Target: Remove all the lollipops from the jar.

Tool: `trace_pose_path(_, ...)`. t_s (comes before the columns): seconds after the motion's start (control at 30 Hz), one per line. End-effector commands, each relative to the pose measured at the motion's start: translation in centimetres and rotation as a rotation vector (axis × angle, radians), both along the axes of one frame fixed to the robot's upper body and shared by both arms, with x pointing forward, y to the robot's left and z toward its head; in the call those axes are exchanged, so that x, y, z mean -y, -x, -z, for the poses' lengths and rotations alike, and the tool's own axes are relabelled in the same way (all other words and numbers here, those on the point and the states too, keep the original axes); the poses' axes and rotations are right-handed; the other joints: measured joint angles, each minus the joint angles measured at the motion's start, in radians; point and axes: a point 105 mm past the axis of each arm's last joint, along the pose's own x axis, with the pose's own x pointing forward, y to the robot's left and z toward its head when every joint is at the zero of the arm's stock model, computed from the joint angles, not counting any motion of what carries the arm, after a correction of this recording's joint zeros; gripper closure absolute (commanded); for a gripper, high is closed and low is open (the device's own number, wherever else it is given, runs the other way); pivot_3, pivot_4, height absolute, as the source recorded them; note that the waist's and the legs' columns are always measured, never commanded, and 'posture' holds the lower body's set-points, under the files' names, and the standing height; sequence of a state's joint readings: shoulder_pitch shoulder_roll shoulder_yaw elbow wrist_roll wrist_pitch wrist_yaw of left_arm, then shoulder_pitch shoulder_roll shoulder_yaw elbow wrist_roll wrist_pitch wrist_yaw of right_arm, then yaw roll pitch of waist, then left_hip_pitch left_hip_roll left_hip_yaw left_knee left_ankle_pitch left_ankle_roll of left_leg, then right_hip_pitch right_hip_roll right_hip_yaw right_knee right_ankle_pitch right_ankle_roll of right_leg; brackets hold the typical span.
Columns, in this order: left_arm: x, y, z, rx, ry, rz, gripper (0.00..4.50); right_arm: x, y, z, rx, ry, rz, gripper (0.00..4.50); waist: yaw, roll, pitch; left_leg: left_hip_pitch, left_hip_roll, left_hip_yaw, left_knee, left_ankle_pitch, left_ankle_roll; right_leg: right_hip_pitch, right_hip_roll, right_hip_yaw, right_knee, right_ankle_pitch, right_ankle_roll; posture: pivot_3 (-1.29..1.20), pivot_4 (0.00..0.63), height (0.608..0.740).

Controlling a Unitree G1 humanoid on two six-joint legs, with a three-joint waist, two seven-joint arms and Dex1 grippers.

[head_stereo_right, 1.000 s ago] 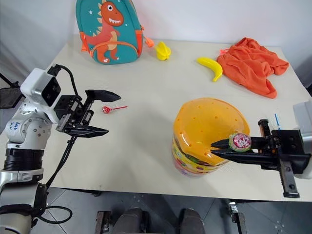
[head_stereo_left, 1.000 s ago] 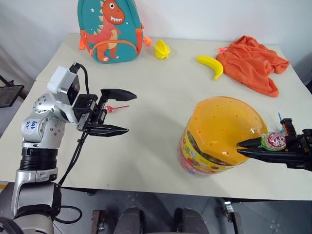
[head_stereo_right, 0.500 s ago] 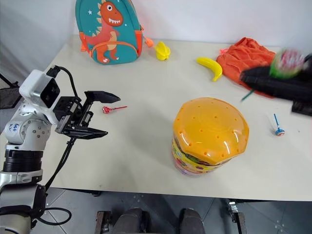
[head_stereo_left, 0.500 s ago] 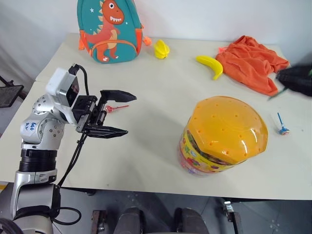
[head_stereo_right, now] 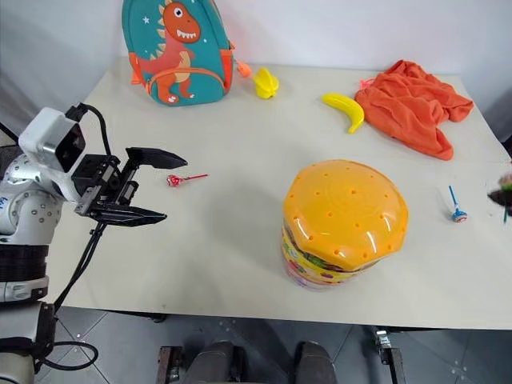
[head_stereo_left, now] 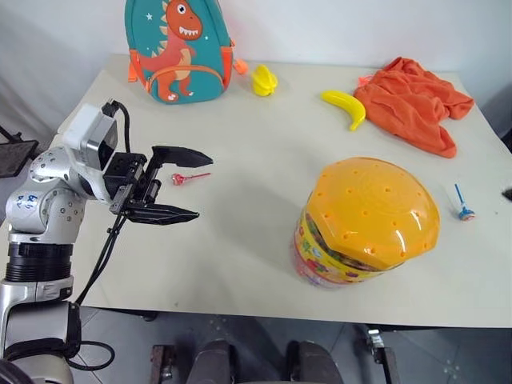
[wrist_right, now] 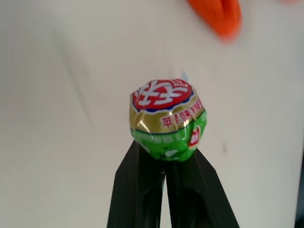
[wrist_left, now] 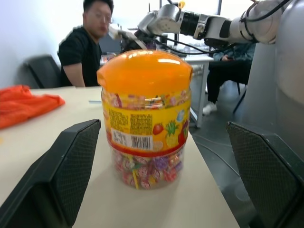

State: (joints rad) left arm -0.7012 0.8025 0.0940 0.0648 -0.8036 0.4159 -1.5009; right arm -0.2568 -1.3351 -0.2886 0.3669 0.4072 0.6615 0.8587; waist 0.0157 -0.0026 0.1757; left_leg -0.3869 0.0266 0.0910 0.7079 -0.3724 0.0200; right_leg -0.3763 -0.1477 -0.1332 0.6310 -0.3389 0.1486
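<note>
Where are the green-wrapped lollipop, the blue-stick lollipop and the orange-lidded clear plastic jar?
Green-wrapped lollipop (wrist_right: 167, 118): right wrist view, wrapper's middle.
Blue-stick lollipop (head_stereo_left: 464, 212): left eye view, candy head.
Orange-lidded clear plastic jar (head_stereo_left: 374, 210): left eye view, lid's dome.

We are looking down at a pale beige table (head_stereo_left: 264, 208) standing against a plain white wall (head_stereo_left: 360, 32), with soft, even light falling across the top. Grey floor (head_stereo_right: 240, 344) is showing under the near edge. From the left wrist view we are seeing a room beyond the table: a person in a black shirt (wrist_left: 83, 50) is sitting at the far side, a dark chair (wrist_left: 40, 71) is standing beside them, and a second white table (wrist_left: 199, 59) is standing behind our right arm (wrist_left: 199, 23).
</note>
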Motion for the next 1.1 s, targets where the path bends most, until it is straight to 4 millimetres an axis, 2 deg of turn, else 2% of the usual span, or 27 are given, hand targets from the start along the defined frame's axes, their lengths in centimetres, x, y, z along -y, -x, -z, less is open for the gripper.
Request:
trace_pose_path(0.03,0.3,0.8,-0.8,0.045,-0.023,0.047,0.0,2.9,0.0,1.1,-0.011,0.063,0.151,4.49,-0.004,0.001,0.0,0.0,0.0,0.0,0.0,0.0,0.0,0.0,0.0,0.0,0.0,0.0,0.0,0.0,0.15,0.74)
trace_pose_path(0.17,0.5,1.1,-1.0,0.052,0.0,0.062,0.0,4.7,-0.1,3.9,-0.057,0.035,0.277,4.49,-0.012,0.003,0.001,0.0,0.0,0.0,-0.001,0.0,0.0,0.0,0.0,0.0,0.0,0.0,0.0,0.0,0.15,0.74)
trace_pose_path(0.37,0.7,1.2,-1.0,0.046,0.008,0.058,0.0,4.0,-0.5,6.5,-0.09,-0.025,0.281,4.49,-0.021,0.003,0.0,0.0,0.0,0.0,-0.001,0.0,0.0,0.0,0.0,0.0,0.0,0.0,0.0,0.0,0.15,0.74)
trace_pose_path(0.4,0.7,1.3,-1.0,0.044,0.008,0.058,0.0,4.0,-0.5,6.6,-0.094,-0.027,0.278,3.9,-0.021,0.004,0.0,0.0,0.0,0.0,-0.001,0.0,0.0,0.0,0.0,0.0,0.0,0.0,0.0,0.0,0.15,0.74)
trace_pose_path(0.53,0.7,1.4,-0.9,0.036,0.007,0.057,0.0,3.5,-0.5,6.4,-0.08,-0.037,0.252,2.66,-0.017,0.004,0.0,0.0,0.0,0.0,-0.001,0.0,0.0,0.0,0.0,0.0,0.0,0.0,0.0,0.0,0.15,0.74)
trace_pose_path(0.7,0.7,1.5,-0.8,0.024,0.003,0.061,0.0,3.3,-0.1,5.2,-0.047,-0.045,0.246,0.97,-0.018,0.004,0.0,0.0,0.0,0.0,-0.001,0.0,0.0,0.0,0.0,0.0,0.0,0.0,0.0,0.0,0.15,0.74)
trace_pose_path(0.8,0.6,0.8,-0.6,-0.021,0.013,0.008,0.0,3.0,0.2,4.3,-0.023,-0.047,0.22,0.02,-0.017,0.004,0.0,0.0,0.0,0.0,-0.001,0.0,0.0,0.0,0.0,0.0,0.0,0.0,0.0,0.0,0.15,0.74)
trace_pose_path(0.87,0.5,-0.3,-0.4,-0.061,0.023,-0.077,0.0,2.4,0.4,3.4,0.005,-0.051,0.184,0.02,-0.015,0.004,0.0,0.0,0.0,-0.001,-0.001,0.0,0.0,0.0,0.0,0.0,0.0,0.0,0.0,0.0,0.15,0.74)
trace_pose_path(0.93,0.2,-1.8,0.6,-0.106,-0.012,-0.206,0.0,1.5,0.5,1.6,0.066,-0.069,0.125,0.02,-0.015,0.004,0.0,0.0,0.0,-0.001,-0.001,0.0,0.0,0.0,0.0,0.0,0.0,0.0,0.0,0.0,0.15,0.74)
trace_pose_path(1.0,0.0,-2.3,1.1,-0.131,-0.03,-0.259,0.0,0.5,0.5,0.3,0.118,-0.108,0.08,0.02,-0.017,0.004,0.0,0.0,0.0,0.0,-0.001,0.0,0.0,0.0,0.0,0.001,0.0,0.0,0.0,0.0,0.15,0.74)
trace_pose_path(1.03,-0.1,-2.6,1.3,-0.134,-0.027,-0.289,0.0,-0.6,0.4,-0.9,0.177,-0.152,0.018,0.02,-0.017,0.004,0.0,0.0,0.0,0.0,-0.001,0.0,0.0,0.0,0.0,0.001,0.0,0.0,0.0,0.0,0.15,0.74)
trace_pose_path(1.1,-0.6,-3.7,2.4,-0.132,-0.053,-0.398,0.0,-4.6,0.7,-3.7,0.338,-0.194,-0.207,0.02,-0.016,0.004,0.0,0.0,0.0,0.0,-0.002,0.0,0.0,0.0,0.0,0.001,0.0,0.0,0.0,0.0,0.15,0.74)
